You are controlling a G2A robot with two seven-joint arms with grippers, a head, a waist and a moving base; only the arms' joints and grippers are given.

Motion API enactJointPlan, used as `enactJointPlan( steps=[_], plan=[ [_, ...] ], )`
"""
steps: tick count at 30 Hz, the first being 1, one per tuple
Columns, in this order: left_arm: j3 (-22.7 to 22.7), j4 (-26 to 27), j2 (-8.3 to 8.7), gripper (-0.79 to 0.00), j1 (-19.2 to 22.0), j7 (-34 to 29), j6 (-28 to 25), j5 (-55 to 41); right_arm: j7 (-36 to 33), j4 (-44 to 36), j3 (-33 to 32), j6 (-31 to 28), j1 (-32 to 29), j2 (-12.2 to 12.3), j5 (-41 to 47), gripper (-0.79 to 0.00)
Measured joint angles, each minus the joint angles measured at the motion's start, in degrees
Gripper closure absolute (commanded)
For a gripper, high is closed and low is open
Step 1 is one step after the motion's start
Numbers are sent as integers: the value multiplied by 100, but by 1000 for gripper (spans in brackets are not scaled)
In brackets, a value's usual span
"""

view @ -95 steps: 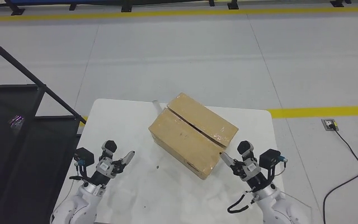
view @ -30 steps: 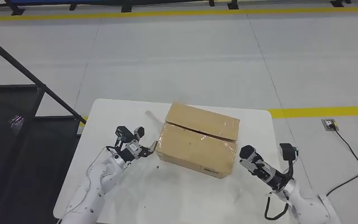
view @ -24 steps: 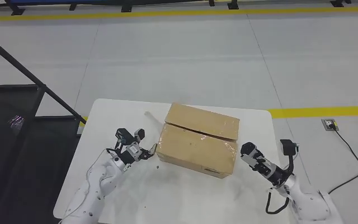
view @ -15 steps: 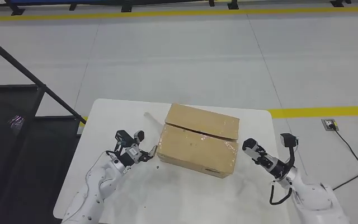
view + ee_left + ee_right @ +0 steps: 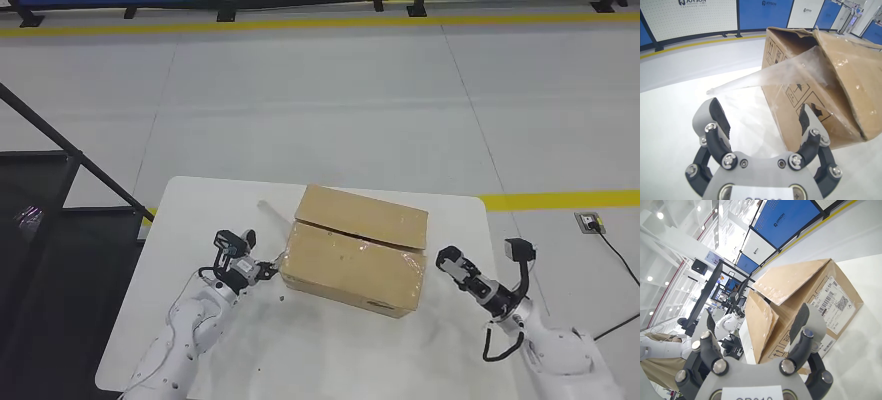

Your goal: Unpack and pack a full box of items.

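Left gripper (image 5: 758, 103): jaws spread wide, nothing held, parked at one end of the box (image 5: 810, 75), with one pad (image 5: 804, 116) just beside the cardboard. Right gripper (image 5: 756, 311): also spread and empty, close to the box's opposite end, near its white shipping label (image 5: 836, 302). The box itself is brown cardboard, sitting mid-table with its top flaps down. One flap rides above the other at the seam, and the surface is crinkled with clear tape. A loose tape strip (image 5: 753, 80) juts from the box's corner over the white table (image 5: 200, 230), its tip just past my left finger. Far beyond the box runs a yellow floor line (image 5: 320, 22).
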State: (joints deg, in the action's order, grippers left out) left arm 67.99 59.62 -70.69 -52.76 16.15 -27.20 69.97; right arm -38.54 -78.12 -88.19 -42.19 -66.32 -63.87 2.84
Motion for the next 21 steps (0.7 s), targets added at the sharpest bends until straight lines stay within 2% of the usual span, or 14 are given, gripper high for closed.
enactJointPlan(
  steps=[7,13,17,21],
  plan=[
    [-11,-34,-31,-785,-13,-121,-437,-490,-768,735,141,-244,402,47,768,-785],
    [17,94,1,-785,-141,-189,-637,-411,-1352,1291,222,-365,772,84,1419,-785],
    [40,144,22,-785,-221,-262,-736,-379,-1804,1468,312,-526,936,98,1995,-785],
    [60,214,32,-785,-304,-280,-791,-425,-1889,1443,404,-470,994,138,2196,-785]
  ],
)
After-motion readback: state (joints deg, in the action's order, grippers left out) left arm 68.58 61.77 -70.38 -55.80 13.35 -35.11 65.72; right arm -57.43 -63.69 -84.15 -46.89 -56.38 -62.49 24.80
